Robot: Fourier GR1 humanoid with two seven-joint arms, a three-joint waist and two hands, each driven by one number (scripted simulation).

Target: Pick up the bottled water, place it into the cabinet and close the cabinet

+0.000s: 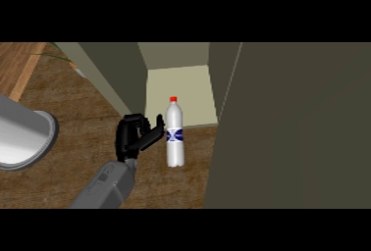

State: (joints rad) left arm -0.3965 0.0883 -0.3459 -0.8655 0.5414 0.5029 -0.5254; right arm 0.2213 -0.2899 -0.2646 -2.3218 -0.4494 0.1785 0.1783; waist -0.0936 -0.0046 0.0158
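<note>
White bottled water point(174, 135) stands before the open cabinet point(181, 93), hand point(134, 135) beside it.

no text can be read anywhere. the bottle point(174, 135) carries a dark blue label band around its middle with a pale mark on it, but the mark is too small to make out as letters or a brand. its red cap is plain. no numbers or signs show on any other surface.
</note>
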